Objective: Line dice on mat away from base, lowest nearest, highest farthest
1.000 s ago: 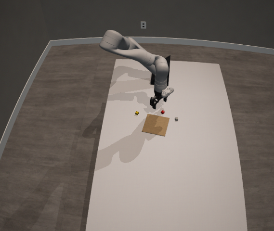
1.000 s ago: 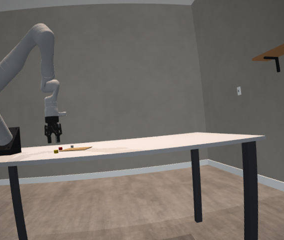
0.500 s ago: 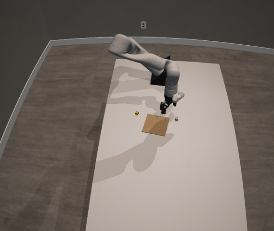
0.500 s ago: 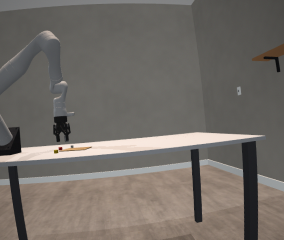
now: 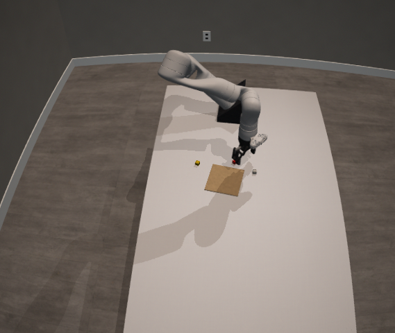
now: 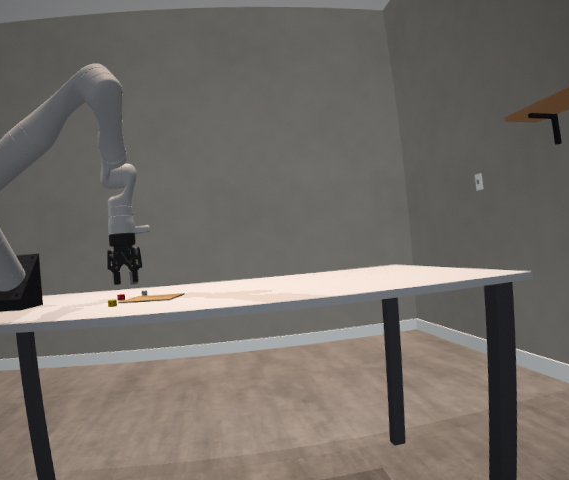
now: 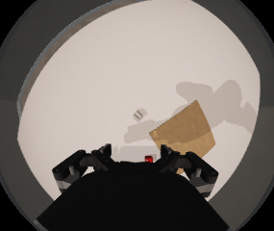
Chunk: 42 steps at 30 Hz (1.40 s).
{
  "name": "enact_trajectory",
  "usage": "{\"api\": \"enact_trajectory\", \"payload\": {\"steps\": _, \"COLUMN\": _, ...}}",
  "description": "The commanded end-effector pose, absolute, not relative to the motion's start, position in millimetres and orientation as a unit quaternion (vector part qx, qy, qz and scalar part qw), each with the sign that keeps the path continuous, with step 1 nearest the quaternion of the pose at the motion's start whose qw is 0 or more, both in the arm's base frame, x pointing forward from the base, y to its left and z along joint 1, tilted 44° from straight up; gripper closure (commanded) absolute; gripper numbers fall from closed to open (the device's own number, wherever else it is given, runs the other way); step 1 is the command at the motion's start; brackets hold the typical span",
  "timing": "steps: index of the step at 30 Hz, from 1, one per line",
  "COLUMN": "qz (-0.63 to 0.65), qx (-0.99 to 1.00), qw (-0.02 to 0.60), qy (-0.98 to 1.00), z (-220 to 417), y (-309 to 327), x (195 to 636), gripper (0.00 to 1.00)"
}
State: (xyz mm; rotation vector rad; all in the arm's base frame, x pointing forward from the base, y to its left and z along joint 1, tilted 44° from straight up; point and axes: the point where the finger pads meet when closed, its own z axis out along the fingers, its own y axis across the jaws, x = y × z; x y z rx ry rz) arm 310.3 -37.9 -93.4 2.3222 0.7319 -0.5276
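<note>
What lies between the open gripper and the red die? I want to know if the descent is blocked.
Nothing: the exterior view shows only air between the open gripper and the red die on the table beneath it.

Smooth pale-grey tubular arm (image 6: 41,129) with faint seam rings, black wedge base (image 6: 28,268), black jaws.
</note>
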Motion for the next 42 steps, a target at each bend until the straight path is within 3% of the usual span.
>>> {"api": "enact_trajectory", "payload": {"steps": 1, "qz": -0.200, "qx": 0.883, "qw": 0.319, "qy": 0.279, "z": -93.3, "y": -37.2, "x": 310.8, "gripper": 0.00}}
{"api": "enact_trajectory", "payload": {"steps": 30, "qz": -0.200, "qx": 0.883, "qw": 0.319, "qy": 0.279, "z": -92.0, "y": -36.0, "x": 311.1, "gripper": 0.00}}
{"api": "enact_trajectory", "payload": {"steps": 42, "qz": -0.200, "qx": 0.883, "qw": 0.319, "qy": 0.279, "z": -34.4, "y": 18.3, "x": 325.2, "gripper": 0.00}}
